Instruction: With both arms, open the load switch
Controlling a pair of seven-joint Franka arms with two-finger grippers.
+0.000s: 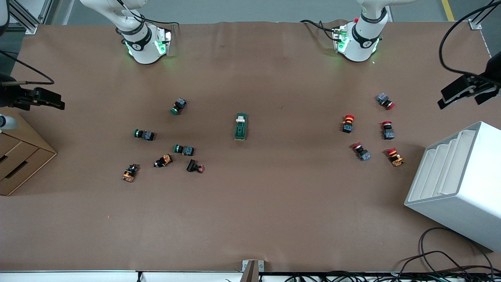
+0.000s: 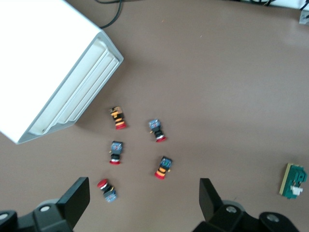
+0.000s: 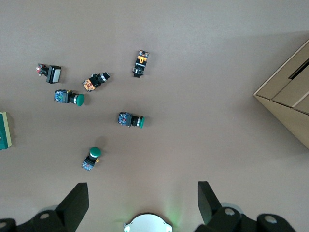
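Nearest the front camera we find the white slotted bin (image 1: 458,184), standing on the brown desk (image 1: 250,219) at the left arm's end. Farther from the camera, midway between the two ends of the desk, lies our load switch (image 1: 240,126), apart from everything else. Its long axis runs from the camera toward the robots' bases, with the white tab at the end nearer the bases.

Between the switch and the bin lie the red-capped buttons (image 1: 348,123). Toward the right arm's end lie the green-capped buttons (image 1: 178,106), and past them the cardboard drawer box (image 1: 19,156).

Our left claw (image 2: 145,195) hangs released, fingers spread wide, over the desk at the left arm's end, close to the red buttons. Our right claw (image 3: 143,200) is likewise released and empty, over the desk at the right arm's end, above the drawer box. Neither touches anything.

The switch sits well apart from both claws, about equally distant from each, so we judge neither arm is clearly nearer. Each must travel inward toward the middle, meeting the switch across its narrow sides.
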